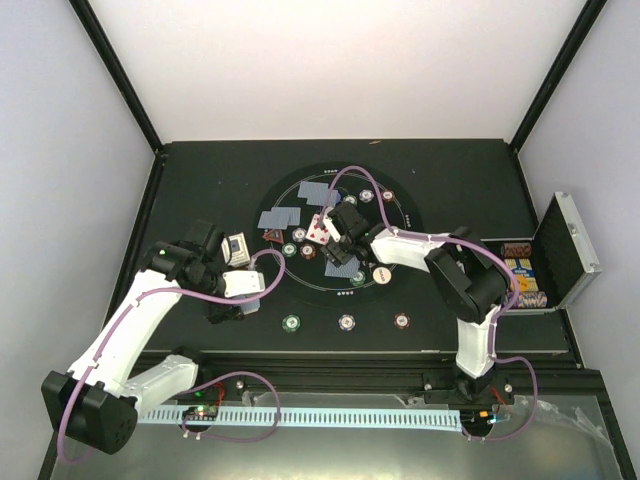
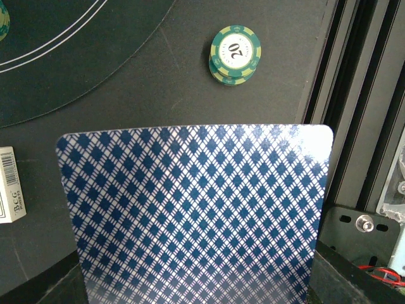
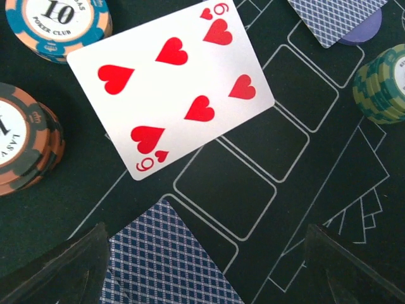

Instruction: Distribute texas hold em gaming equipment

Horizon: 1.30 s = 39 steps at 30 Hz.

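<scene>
My left gripper point(image 1: 232, 308) hovers left of the round felt mat point(image 1: 300, 285), shut on a blue-backed playing card point(image 2: 196, 215). That card fills the lower left wrist view and hides the fingers. A green "20" chip stack point(image 2: 235, 54) lies beyond it. My right gripper point(image 3: 209, 272) stands open low over the mat's centre point(image 1: 345, 238), its fingertips point(image 3: 63, 272) either side of a face-down card point(image 3: 164, 259). A face-up six of hearts point(image 3: 171, 88) lies just ahead. Near it are a blue-and-orange "10" chip point(image 3: 60, 22), a black-and-orange chip point(image 3: 22, 139) and a green stack point(image 3: 383, 82).
More face-down cards point(image 1: 278, 218) and chips point(image 1: 346, 322) lie on and around the mat, with a white disc point(image 1: 381, 274). A purple disc point(image 3: 367, 30) peeks from under a card. An open silver-edged case point(image 1: 560, 255) stands at the right. A white card box point(image 2: 11, 185) lies left.
</scene>
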Available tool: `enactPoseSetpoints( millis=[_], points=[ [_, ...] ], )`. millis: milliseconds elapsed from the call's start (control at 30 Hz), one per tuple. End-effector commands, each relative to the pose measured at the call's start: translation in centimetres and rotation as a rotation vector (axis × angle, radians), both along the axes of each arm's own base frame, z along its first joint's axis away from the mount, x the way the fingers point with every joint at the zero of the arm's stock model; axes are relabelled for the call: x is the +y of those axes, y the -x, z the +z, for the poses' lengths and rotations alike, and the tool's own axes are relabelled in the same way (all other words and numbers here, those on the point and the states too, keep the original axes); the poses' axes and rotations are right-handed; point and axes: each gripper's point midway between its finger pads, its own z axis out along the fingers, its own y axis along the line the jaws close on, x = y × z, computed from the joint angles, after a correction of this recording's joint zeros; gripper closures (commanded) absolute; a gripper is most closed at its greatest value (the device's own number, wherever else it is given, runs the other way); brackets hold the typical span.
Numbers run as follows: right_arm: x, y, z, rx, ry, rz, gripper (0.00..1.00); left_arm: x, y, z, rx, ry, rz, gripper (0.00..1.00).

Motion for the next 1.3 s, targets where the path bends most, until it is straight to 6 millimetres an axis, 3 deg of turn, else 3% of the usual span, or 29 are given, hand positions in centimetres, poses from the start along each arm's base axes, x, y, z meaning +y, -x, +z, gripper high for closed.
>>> enactPoseSetpoints(
  millis=[0,367,767,1267],
  points=[
    [1.3,-0.1,1.4,-0.015,-0.076,0.002,0.14,-0.2,-0.2,0.4,-0.013,0.013,-0.002,0.98],
    [2.5,-1.2,0.0,0.002,-0.048,-0.015,0.14,-0.2,-0.4,0.6,-0.016,0.011,-0.001,0.98],
    [1.7,-1.6,-2.0,0.008,0.010,-0.038,0.15,0.0,-0.4,0.6,-0.013,0.001,-0.001,0.98],
    [-0.5,-4.2,-2.3,-0.004,0.073,-0.105,0.17,0.0,-0.4,0.5,-0.014,0.001,-0.003,0.98]
  ],
)
